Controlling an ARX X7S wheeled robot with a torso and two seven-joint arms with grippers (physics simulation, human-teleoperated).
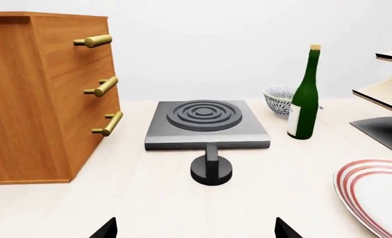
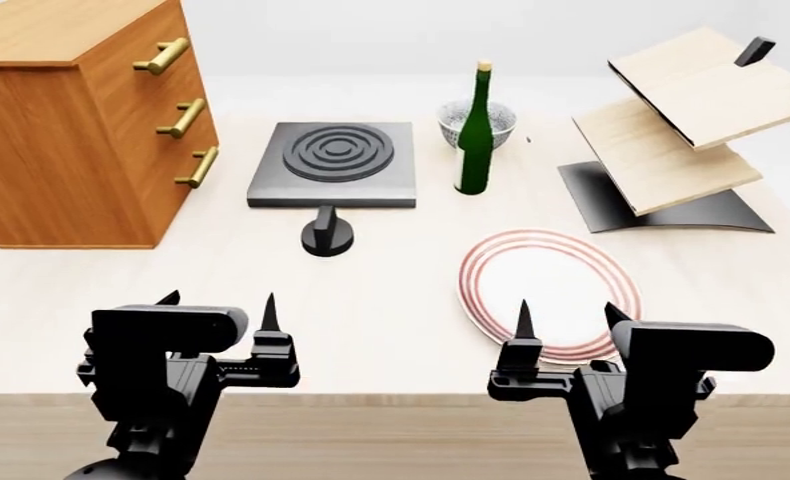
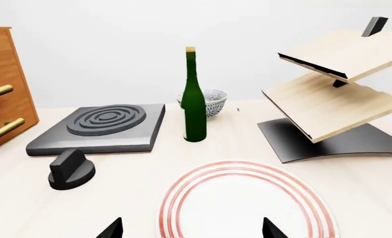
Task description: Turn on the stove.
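Both grippers hover at the near edge of the surface, fingers apart and empty.
Left gripper and right gripper are well short of the stove, a flat square dark-grey slab with a concentric-ring burner, toward the far edge beside the wooden drawer unit. Its black round knob, ridge upright, sits just in front of the slab. Green bottle stands beside the stove; red-rimmed plate lies near the right gripper.

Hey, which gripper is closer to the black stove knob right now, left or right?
Left. The left gripper sits just short of the knob, a little to its left. The right gripper is farther off to the right, over the plate.
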